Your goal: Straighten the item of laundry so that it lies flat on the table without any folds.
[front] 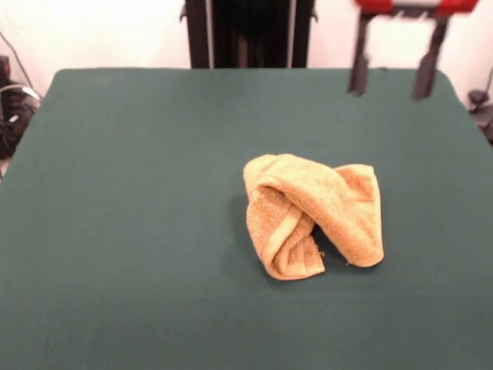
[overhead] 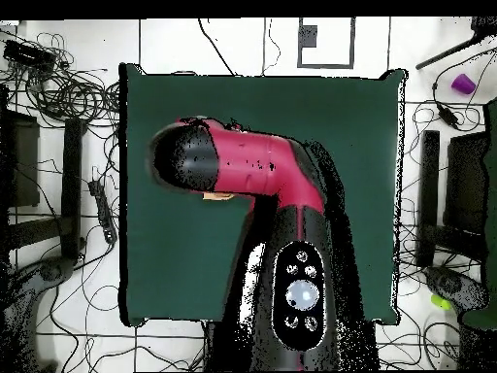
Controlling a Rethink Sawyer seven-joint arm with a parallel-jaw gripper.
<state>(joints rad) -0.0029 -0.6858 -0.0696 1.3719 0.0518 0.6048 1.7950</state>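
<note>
White wall (front: 115, 31) behind, pale tiled floor (overhead: 175, 44), tangled black cables (overhead: 73, 92), purple cup (overhead: 463, 84)

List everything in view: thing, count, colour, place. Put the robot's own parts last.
towel: one, golden yellow-orange, crumpled and folded over itself, right of the table's middle in the front view; almost wholly hidden under the arm in the overhead view.
table: one, dark green top, fills most of the front view.
cables: many, black, on the floor round the table in the overhead view.
cup: one, purple, on the floor at the overhead view's top right.
arm: one, red and black, reaching over the table in the overhead view.
hand: one, red body with two dark fingers spread apart, above the table's far right edge, empty.
</note>
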